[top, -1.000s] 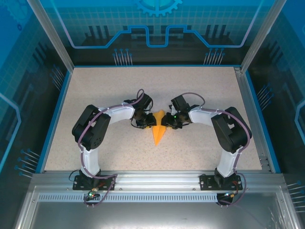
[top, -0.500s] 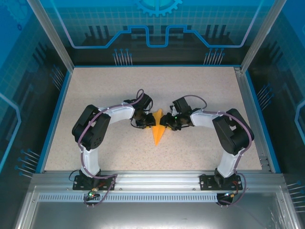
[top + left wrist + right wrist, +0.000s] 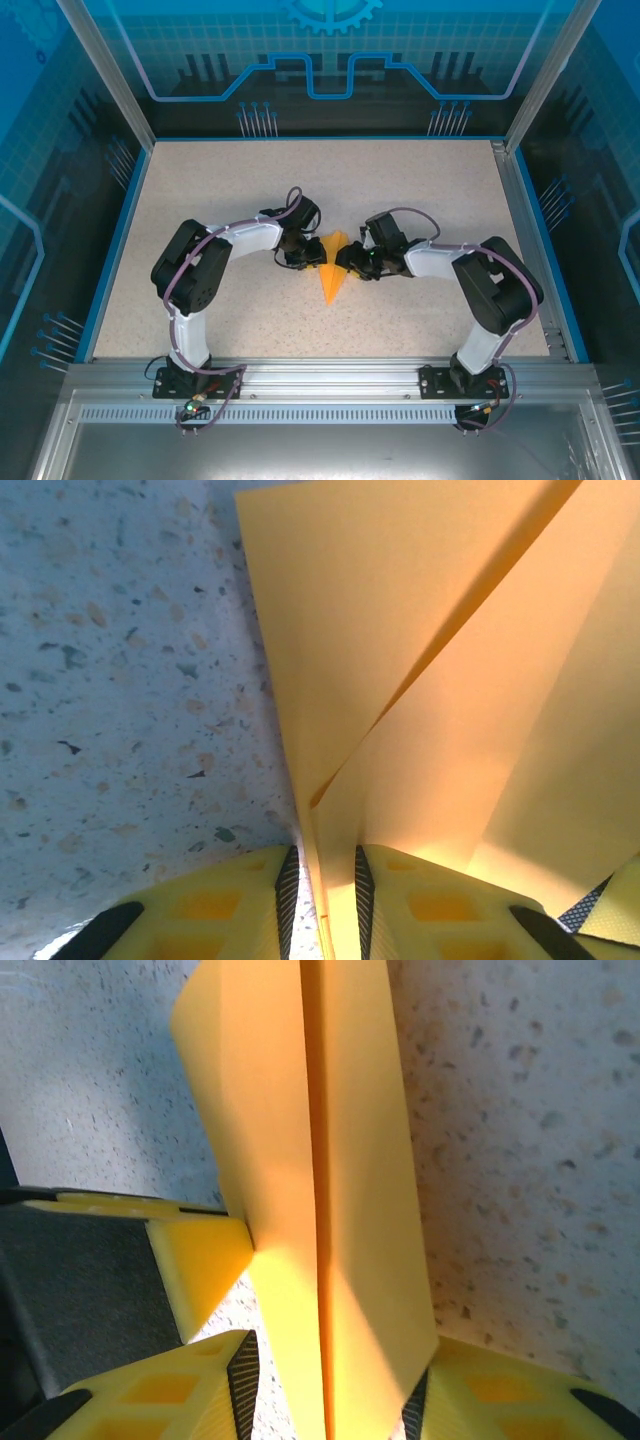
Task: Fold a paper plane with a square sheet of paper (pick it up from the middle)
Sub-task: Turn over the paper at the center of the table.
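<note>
Two grippers flank the plane [image 3: 329,275]; its long axis runs front-to-back between them, nose toward the arm bases; left gripper [image 3: 320,895] pinches a fold edge, jaws narrow; right gripper [image 3: 330,1390] straddles the body, jaws part-wide; I cannot tell whether it clamps; both equally near.

paper plane [image 3: 330,276] on table [image 3: 250,180], between left tool [image 3: 306,260] and right tool [image 3: 351,262]
</note>
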